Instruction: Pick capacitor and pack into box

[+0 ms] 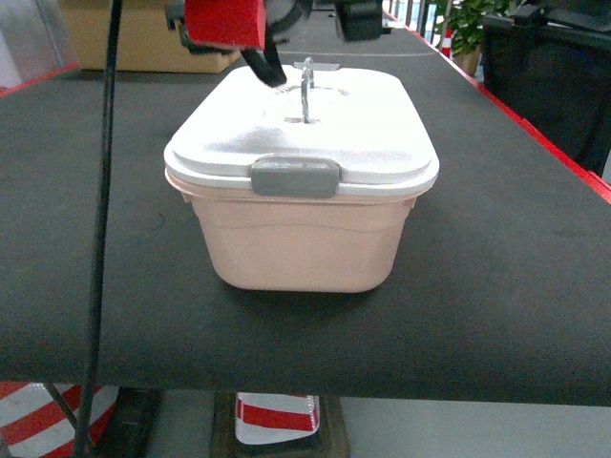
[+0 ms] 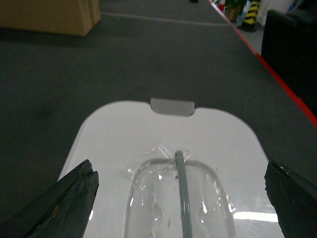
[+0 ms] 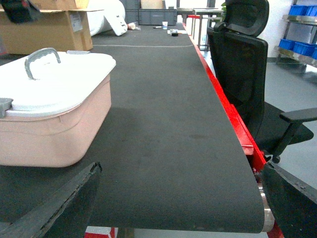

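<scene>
Left pincer (image 2: 181,198), jaws spread wide and empty, hovers directly over the pink box's white lid (image 2: 163,144), straddling its grey handle (image 2: 183,193), which runs away from it. Right pincer (image 3: 173,208), also spread, waits beside the box (image 3: 54,134). No capacitor visible.

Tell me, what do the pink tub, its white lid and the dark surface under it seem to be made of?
The tub looks like smooth moulded plastic: rounded corners and a soft sheen. The lid looks like glossier white plastic that catches the light, with a grey handle and latch, probably plastic too. The dark surface looks matte and finely ribbed, perhaps rubber or woven belting; I can't tell which.
</scene>
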{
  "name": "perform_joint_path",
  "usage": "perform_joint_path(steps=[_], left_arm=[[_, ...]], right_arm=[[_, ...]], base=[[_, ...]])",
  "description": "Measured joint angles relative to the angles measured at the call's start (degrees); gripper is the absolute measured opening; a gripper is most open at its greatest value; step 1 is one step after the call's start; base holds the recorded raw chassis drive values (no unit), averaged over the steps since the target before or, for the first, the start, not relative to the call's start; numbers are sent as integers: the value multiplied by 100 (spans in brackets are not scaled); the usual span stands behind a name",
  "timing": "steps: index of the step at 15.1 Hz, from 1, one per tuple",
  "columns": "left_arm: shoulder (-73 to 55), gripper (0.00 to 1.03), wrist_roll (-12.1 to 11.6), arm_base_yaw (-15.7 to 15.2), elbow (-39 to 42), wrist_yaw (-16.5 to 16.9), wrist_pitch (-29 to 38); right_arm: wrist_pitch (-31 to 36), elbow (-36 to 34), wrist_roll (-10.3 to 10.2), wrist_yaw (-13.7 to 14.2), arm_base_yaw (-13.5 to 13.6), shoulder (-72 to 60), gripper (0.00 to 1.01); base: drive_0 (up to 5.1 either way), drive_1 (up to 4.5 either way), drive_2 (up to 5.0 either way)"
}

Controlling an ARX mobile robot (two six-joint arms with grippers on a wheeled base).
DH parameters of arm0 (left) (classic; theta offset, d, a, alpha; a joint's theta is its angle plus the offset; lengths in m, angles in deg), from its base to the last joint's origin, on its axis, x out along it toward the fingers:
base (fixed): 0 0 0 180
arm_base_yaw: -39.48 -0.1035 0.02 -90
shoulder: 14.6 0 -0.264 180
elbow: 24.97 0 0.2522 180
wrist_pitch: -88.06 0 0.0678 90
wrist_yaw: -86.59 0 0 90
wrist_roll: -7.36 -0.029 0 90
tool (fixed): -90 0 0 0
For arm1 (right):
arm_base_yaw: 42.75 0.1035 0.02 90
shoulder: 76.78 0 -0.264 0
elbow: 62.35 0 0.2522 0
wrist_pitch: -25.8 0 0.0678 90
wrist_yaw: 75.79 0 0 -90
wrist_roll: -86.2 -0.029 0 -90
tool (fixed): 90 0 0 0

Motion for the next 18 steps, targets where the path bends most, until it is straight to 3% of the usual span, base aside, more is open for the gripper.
perform_joint_path(steps=[2,4,6,8,10,12,13,16,17,18], left_arm=[[649,98,-179,-46,435,83,439],[1434,98,-483,-212,1419,223,1228],[2498,98,-791,-710,2857,514,1991],[3641,98,-1067,-1432,4297,933,2673],[4264,98,-1191,-1775,5189,1176,2839],[4728,98,-1161,-2006,5869,1429,2599],[5001,98,-1025,-2118,6245,1624,2369],[5012,98,-916,-2138,6275,1646,2393],[5051,94,-927,-2138,6275,1617,2284],[5257,82,-931,-2177,6448,1644,2308]], right_arm=[[0,0,0,0,0,0,98],[0,0,0,0,0,0,98],[0,0,0,0,0,0,98],[0,0,0,0,0,0,98],[0,0,0,0,0,0,98],[0,0,0,0,0,0,98],[0,0,0,2,0,0,98],[-7,0,0,0,0,0,98],[-2,0,-2,0,0,0,98],[0,0,0,0,0,0,98]], base=[[0,0,0],[0,0,0],[0,0,0],[0,0,0],[0,0,0],[0,0,0],[0,0,0],[0,0,0],[0,0,0],[0,0,0]])
